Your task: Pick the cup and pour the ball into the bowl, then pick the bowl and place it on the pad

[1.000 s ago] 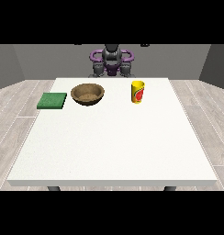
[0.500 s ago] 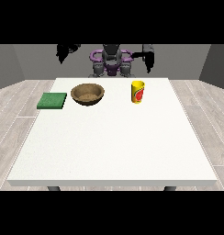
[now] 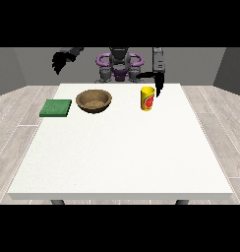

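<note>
1. One yellow cup point(image 3: 148, 99) with a red mark on its side stands upright on the white counter point(image 3: 122, 147), towards the far edge and right of the middle as seen from the front.
2. One brown bowl point(image 3: 94, 100) sits on the counter left of the cup, well apart from it, open side up.
3. One green pad point(image 3: 56, 108) lies flat near the counter's left edge, just beside the bowl but not touching it.
4. No ball can be made out; the inside of the cup is hidden from this angle.
5. Two black hands show, one on each side of the robot's purple and grey body point(image 3: 119, 66) at the far edge of the counter.
6. The hand at the view's right point(image 3: 159, 84) hangs with its fingers pointing down, straight and close together. It holds nothing. Its tips are just beside the cup's upper right rim; whether they touch the cup cannot be told.
7. The hand at the view's left point(image 3: 59, 60) is raised in the air beyond the counter's far left corner, fingers drooping downward and relaxed, empty.
8. That raised hand is well apart from the pad and the bowl, both of which lie below and nearer the camera.
9. The cup lies just left of, and slightly nearer the camera than, the hand at the view's right.
</note>
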You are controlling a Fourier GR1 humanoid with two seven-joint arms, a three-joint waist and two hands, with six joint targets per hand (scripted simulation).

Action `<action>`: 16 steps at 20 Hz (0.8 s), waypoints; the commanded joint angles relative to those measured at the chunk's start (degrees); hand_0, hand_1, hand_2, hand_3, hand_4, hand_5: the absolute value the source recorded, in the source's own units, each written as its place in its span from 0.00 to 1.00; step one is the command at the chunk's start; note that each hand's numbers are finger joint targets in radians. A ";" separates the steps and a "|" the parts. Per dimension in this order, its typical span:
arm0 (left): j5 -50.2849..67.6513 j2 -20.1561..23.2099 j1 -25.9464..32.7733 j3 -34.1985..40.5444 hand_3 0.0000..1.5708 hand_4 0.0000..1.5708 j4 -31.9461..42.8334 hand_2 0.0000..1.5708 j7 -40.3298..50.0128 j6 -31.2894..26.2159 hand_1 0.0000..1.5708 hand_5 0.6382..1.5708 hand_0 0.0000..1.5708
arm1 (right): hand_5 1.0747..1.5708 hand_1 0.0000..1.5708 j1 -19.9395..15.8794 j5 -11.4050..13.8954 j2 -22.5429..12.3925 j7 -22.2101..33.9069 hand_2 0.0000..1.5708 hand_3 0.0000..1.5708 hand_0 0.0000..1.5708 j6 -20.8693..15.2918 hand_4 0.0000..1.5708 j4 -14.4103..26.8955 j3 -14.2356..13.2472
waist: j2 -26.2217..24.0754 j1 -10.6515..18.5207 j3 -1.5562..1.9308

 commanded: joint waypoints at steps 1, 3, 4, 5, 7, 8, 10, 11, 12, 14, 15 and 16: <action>1.36 3.30 0.53 2.39 0.00 0.01 7.06 0.00 -4.07 -4.19 0.00 0.86 0.00 | 0.98 0.00 0.32 -3.03 -3.50 0.96 0.00 0.00 0.00 3.12 0.42 2.82 -3.72 | -2.51 0.73 0.00; -0.60 0.24 -3.87 1.40 0.00 0.09 12.34 0.00 -6.52 -0.42 0.00 0.85 0.00 | 0.98 0.00 -0.76 -1.61 -2.14 -3.46 0.00 0.00 0.00 3.25 0.43 8.09 -3.33 | -1.99 0.58 0.01; -0.23 0.98 -5.39 3.20 0.00 0.10 16.02 0.00 -8.87 -0.26 0.00 0.85 0.00 | 0.98 0.00 -1.15 -3.23 -3.21 2.62 0.00 0.00 0.00 2.88 0.43 2.00 -2.72 | -1.65 -1.98 -0.01; 0.42 2.38 -4.88 2.90 0.00 0.11 16.47 0.00 -8.64 -3.16 0.00 0.84 0.00 | 0.98 0.00 -3.05 -4.08 -4.61 0.02 0.00 0.00 0.00 3.88 0.42 6.69 -5.22 | -1.26 0.21 0.00; 0.35 0.97 -4.33 3.37 0.00 0.13 20.12 0.00 -13.39 -2.49 0.00 0.84 0.00 | 0.98 0.00 -0.48 -2.18 -2.97 -3.68 0.00 0.00 0.00 4.21 0.43 6.33 -3.78 | 0.33 -1.29 -0.01; -0.54 -0.29 -7.62 3.73 0.00 0.12 22.63 0.00 -13.82 0.69 0.00 0.84 0.00 | 0.98 0.00 -1.52 -1.29 -2.54 -3.02 0.00 0.00 0.00 3.97 0.43 5.26 -2.12 | 1.02 -2.31 -0.01; 0.22 0.66 -8.08 5.00 0.00 0.13 26.36 0.00 -16.31 -0.04 0.00 0.85 0.00 | 0.98 0.00 -1.07 -4.12 -4.71 0.41 0.00 0.00 0.00 6.11 0.43 5.83 -3.79 | -0.79 -2.31 -0.01; -0.06 0.15 -8.35 5.37 0.00 0.16 27.69 0.00 -17.78 1.20 0.00 0.86 0.00 | 0.98 0.00 -1.01 -4.13 -4.64 -3.32 0.00 0.00 0.00 7.10 0.43 6.30 -4.41 | 1.07 -3.24 -0.01; 1.36 3.79 -9.56 7.13 0.00 0.23 30.47 0.00 -18.51 -2.58 0.00 0.89 0.00 | 0.99 0.00 -1.74 -2.61 -3.33 -1.52 0.00 0.00 0.00 4.26 0.43 5.26 -3.26 | 1.19 -2.08 -0.02; 1.29 0.97 -13.04 7.64 0.00 0.56 32.01 0.00 -19.34 1.91 0.00 0.98 0.00 | 0.99 0.00 -4.96 -4.32 -5.20 -0.93 0.00 0.00 0.00 4.77 0.43 6.36 -5.15 | 3.18 -2.78 -0.02; 0.02 3.32 -11.35 7.86 0.00 0.64 35.53 0.41 -21.77 1.14 0.44 0.98 0.44 | 1.00 0.00 -1.04 -2.81 -3.34 0.12 0.00 0.00 0.00 4.13 0.43 1.89 -2.61 | 1.64 -4.31 -0.03; -2.11 3.35 -10.21 6.51 0.88 0.79 35.15 0.84 -22.81 2.77 0.59 0.97 0.59 | 1.00 0.00 -1.49 -4.68 -4.18 -0.62 0.00 0.00 0.00 5.83 0.42 2.89 -3.82 | 2.12 -4.69 -0.02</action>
